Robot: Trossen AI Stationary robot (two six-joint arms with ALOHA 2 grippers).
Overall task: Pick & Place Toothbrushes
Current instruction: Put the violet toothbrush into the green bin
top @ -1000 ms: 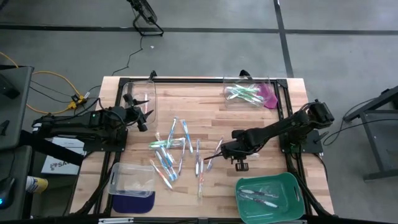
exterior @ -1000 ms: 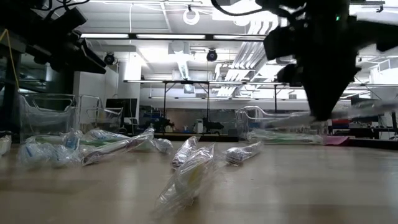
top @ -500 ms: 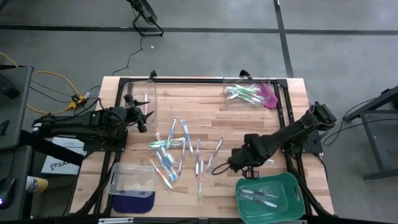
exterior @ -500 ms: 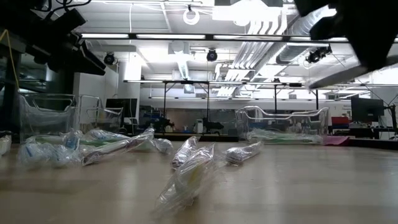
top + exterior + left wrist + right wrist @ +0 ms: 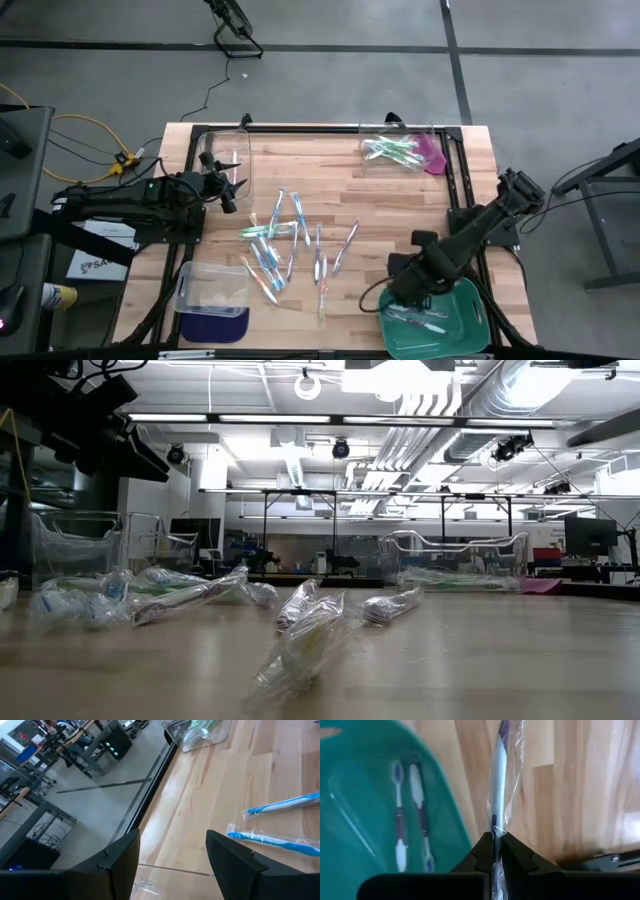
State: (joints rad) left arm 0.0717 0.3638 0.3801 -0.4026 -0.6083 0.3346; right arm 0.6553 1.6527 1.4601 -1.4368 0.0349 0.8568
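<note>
Several wrapped toothbrushes lie scattered flat on the middle of the wooden table, and the low view shows them as crinkled wrappers. My right gripper hovers at the left rim of the green tray and is shut on one wrapped toothbrush with a purple-and-white handle. More toothbrushes lie in the tray. My left gripper waits open near the table's far-left clear bin, with two blue toothbrushes on the wood ahead of it. My right gripper pinches the wrapped toothbrush between its two fingers, on the handle through the clear wrapper. The fingers lie along it. It sticks out ahead of them, lifted clear of the table, beside the tray's rim.
A clear bin at the far right holds green toothbrushes, with a pink piece beside it. A clear bin on a blue lid sits at the near left. Black frame rails run along both table sides. Bare wood lies between the pile and the tray.
My right gripper has moved from beside the pile toward the table's near edge and right, to the green tray's left rim, carrying the toothbrush. It has risen out of the low view. The left arm and the pile have stayed put.
</note>
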